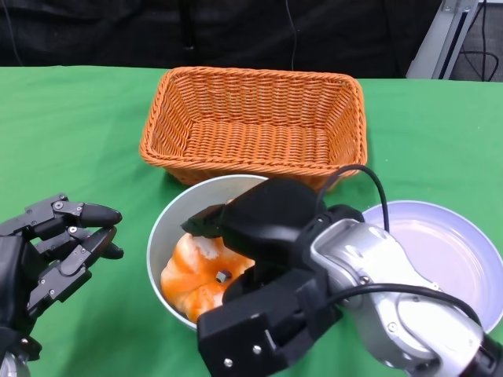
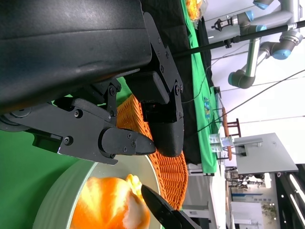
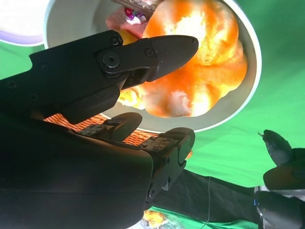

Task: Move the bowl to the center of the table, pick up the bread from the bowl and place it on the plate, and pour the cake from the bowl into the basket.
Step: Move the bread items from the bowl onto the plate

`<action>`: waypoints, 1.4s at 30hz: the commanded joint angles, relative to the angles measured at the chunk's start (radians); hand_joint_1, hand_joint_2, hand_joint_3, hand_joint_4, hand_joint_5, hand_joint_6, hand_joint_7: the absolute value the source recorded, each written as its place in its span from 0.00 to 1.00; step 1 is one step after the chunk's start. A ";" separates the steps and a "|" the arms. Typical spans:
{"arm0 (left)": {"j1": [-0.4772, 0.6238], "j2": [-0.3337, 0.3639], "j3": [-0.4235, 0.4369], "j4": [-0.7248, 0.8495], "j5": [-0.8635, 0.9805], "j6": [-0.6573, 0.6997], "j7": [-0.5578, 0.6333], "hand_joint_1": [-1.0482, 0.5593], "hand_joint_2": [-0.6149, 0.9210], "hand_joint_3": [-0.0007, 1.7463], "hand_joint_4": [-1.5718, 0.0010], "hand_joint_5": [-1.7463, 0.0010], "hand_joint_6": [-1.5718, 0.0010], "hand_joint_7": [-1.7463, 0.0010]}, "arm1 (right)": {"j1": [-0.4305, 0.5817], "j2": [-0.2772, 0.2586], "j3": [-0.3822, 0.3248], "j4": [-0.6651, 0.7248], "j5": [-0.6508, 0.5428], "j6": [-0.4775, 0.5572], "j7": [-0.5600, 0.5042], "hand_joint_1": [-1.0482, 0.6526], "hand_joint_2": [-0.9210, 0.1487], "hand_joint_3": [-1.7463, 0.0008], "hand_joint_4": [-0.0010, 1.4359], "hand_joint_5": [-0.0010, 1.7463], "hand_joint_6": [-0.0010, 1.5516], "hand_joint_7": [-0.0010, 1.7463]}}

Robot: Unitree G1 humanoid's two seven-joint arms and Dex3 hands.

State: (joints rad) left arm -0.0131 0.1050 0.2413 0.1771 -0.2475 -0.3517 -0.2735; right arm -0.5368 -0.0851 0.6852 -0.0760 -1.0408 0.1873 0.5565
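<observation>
R hand [image 1: 259, 259] nearest cam, hovering over white bowl [image 1: 161, 236], fingers apart above the orange bread [image 1: 192, 271]; holds nothing, no contact visible yet. Bread sits in bowl, filling most of it; a pink cake piece [image 3: 125, 18] shows at bowl's far side in R wrist view, partly hidden. L hand [image 1: 59, 247] off to the side above green tabletop [image 1: 71, 118], fingers loosely curled, empty, near bowl but apart from it. Lilac plate [image 1: 464, 259] just beside bowl on R side, bare. Wicker basket [image 1: 255, 118] beyond, close behind bowl. Risks: bread is wide and likely soft, so fingers may slip or crush; downward push could tip or shove unbraced bowl into basket; cake may get dragged out w/ bread.
</observation>
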 commanded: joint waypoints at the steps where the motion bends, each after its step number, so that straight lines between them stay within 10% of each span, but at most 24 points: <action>1: 0.001 0.010 0.005 0.009 -0.004 -0.017 -0.001 0.51 1.00 0.11 0.48 0.27 0.39 0.58 | -0.042 0.023 0.012 0.043 -0.026 0.014 -0.009 0.10 0.00 0.86 0.41 0.04 0.25 0.01; 42: 0.001 0.002 -0.007 0.039 0.008 -0.066 0.006 0.56 1.00 0.15 0.49 0.26 0.38 0.58 | -0.199 0.094 0.148 0.415 -0.033 0.004 0.011 0.16 0.00 0.86 0.55 0.08 0.34 0.01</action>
State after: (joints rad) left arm -0.0152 0.1006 0.2300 0.2089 -0.2438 -0.4007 -0.2743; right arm -0.7434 0.0067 0.8207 0.3173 -1.0763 0.1968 0.5628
